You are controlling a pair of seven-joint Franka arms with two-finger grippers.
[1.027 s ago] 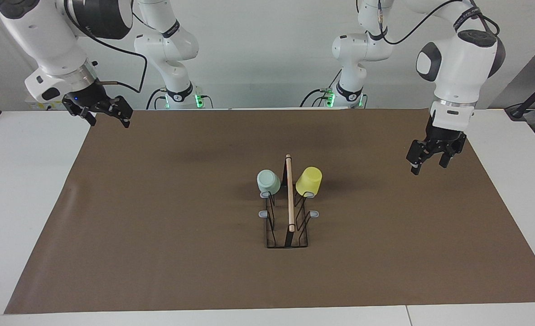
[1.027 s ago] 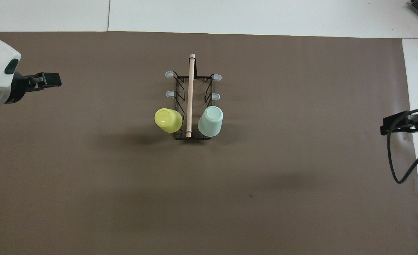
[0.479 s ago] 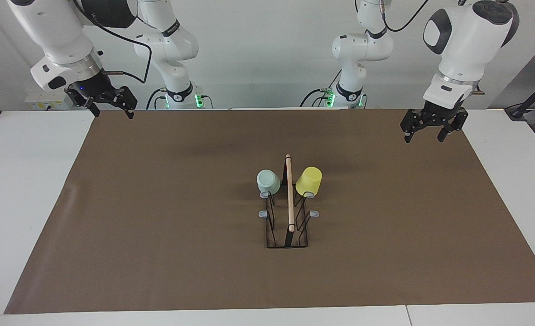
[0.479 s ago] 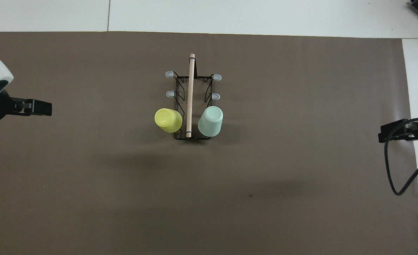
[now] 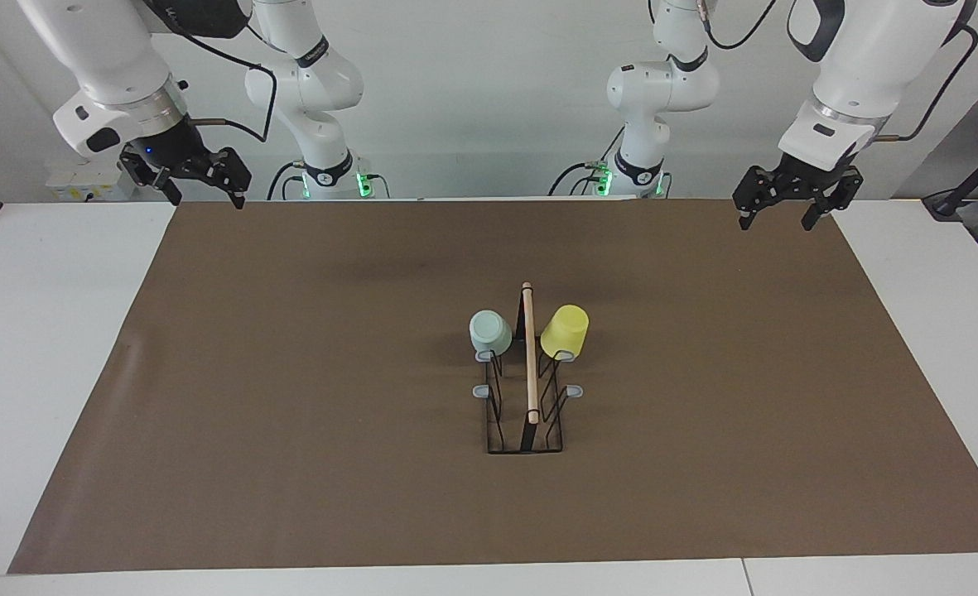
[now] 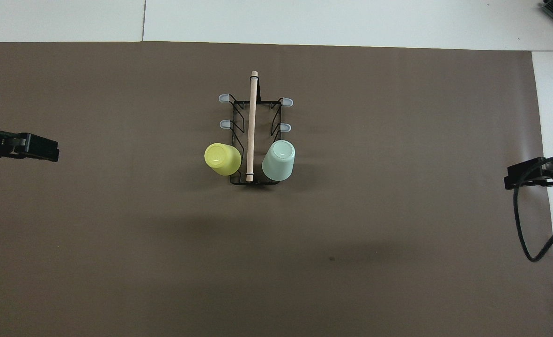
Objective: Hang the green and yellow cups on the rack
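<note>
**Both cups look hung, arms parked**

Pale mint green plastic cup (image 5: 490, 332) and bright lemon yellow plastic cup (image 5: 565, 330) sit upturned on the black wire rack (image 5: 525, 406), well apart from both grippers. Left gripper (image 5: 789, 212) and right gripper (image 5: 200, 192) hang spread and empty over the mat's sides, presumably done.

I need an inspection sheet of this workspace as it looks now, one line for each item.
Surface: brown mat on a white table.
Job's things: green cup and yellow cup hang upside down on the rack, on the prongs nearest the robots, one each side of the rod.
Clutter: nothing seen.
Grippers: left tool and right tool open, empty, raised over the mat's left and right sides.
Cables: black cable loops from the right arm.
Surroundings: pale wall.
</note>
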